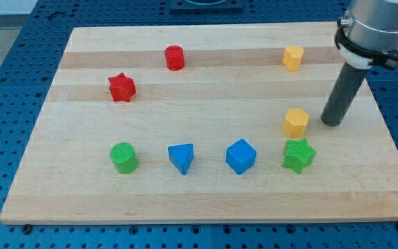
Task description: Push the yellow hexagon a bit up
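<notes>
One light, rigid yellow plastic hexagon (296, 122) (probably slippery on the wooden worktop (206, 104)) wants pushing from below; my tip (332, 124) stands just to its right, and the rod carries no hand.

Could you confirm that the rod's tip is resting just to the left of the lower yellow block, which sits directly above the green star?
Not quite: in the camera view my tip sits just to the right of the lower yellow block, not its left. That block does sit directly above the green star.
</notes>
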